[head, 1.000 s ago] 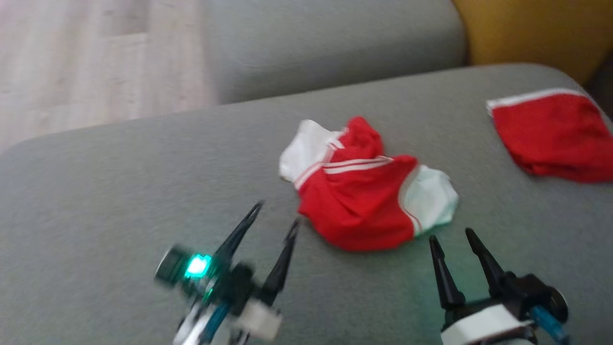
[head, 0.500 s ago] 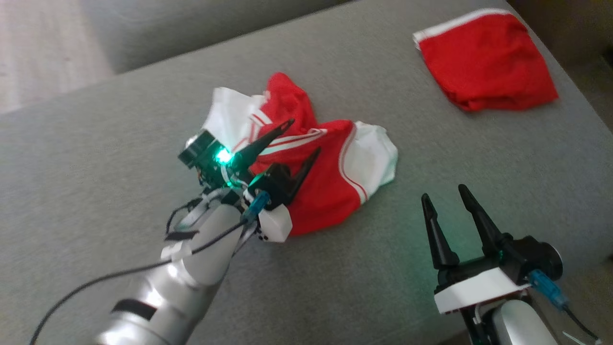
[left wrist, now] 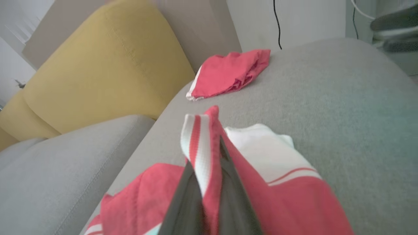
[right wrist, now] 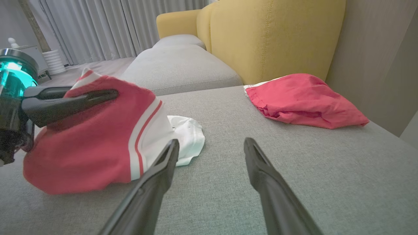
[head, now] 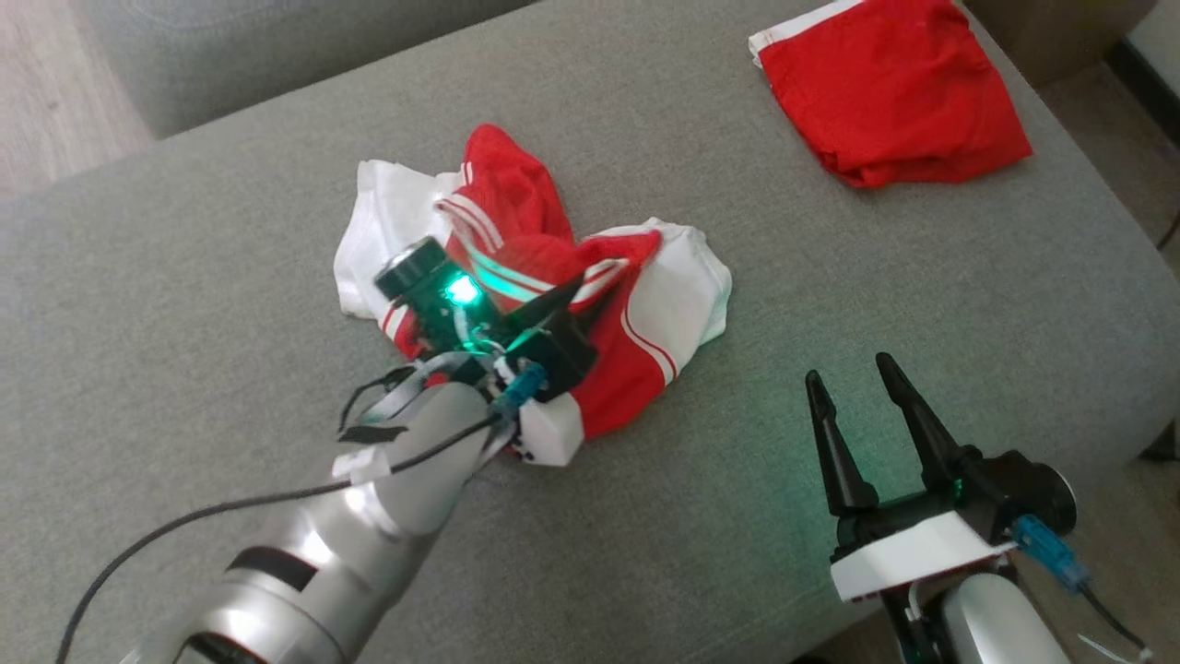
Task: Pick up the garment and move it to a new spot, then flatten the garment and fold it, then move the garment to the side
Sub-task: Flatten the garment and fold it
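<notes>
Left pincer point(head: 585, 295) is down at the middle of the grey seat point(head: 184, 277), its two dark fingers pinched together on a raised fold of the garment point(head: 645, 341). The left wrist view has the red-and-white striped band standing up right between them. The rest of the garment, red with white panels, lies crumpled on the seat around and under that pincer, roughly central, one white panel spread toward the robot's right. Right pincer point(head: 848, 369) hangs over bare fabric near the garment's right side, apart from it, fingers spread wide. Room to work: a broad bare stretch of seat on the robot's left, and a band of bare fabric between the garment and the red cloth point(head: 890, 88), which lies well apart at the far right corner, close to the seat's edge. The seat's right edge falls away just beyond the right pincer. Past the far edge sit another grey cushion point(head: 277, 46) and a strip of wooden floor point(head: 55, 83), and the wrist views show a yellow backrest point(left wrist: 104, 65) behind.
</notes>
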